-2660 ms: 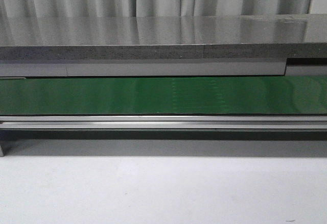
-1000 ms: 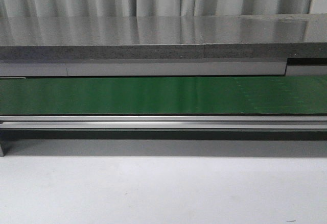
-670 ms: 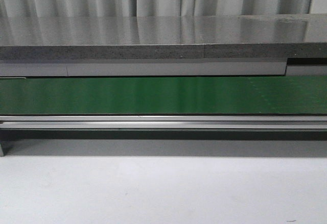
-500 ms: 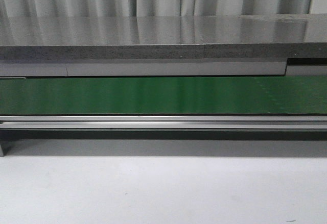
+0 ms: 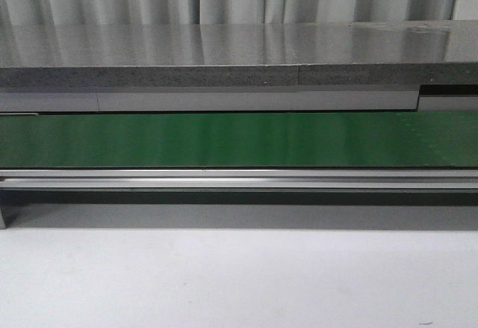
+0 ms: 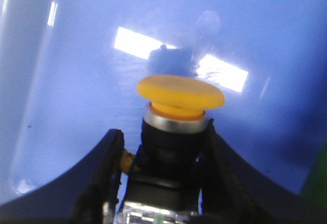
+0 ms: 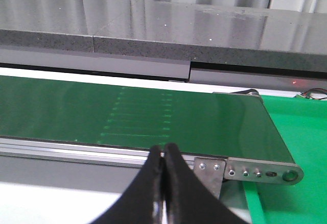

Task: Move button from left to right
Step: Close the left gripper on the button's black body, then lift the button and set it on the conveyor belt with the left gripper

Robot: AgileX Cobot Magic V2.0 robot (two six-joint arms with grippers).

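Clearly the pick-up step is in hand. In the left wrist view the left tool (image 6: 162,175) has its two dark fingers (image 6: 99,175) on either side of the button (image 6: 179,109), flanking the black body below the yellow head. Whether the pads are pressing on the body or only stand close beside it cannot be told, as the contact falls at the picture's lower edge. The button sits over a glossy blue surface (image 6: 76,81), likely the floor of a bin, with bright lamp reflections behind the head. It is not clear whether it rests on that surface or is lifted off it.

The right tool (image 7: 162,180) has its fingers pressed together with nothing between them. It hangs near the end of the green belt (image 7: 127,117), close to the belt's metal end bracket (image 7: 255,172), with a bright green mat (image 7: 301,142) beside it.

The front view shows only the belt, its rail (image 5: 239,178), the grey slab (image 5: 224,48) behind and the pale counter (image 5: 239,283); neither arm nor the button appears there.

By this reading the task is at its start. The next move calls for a firm clamp on the body, not the head, then a straight lift clear of the blue wall before carrying the button towards the right, where the belt may take it.
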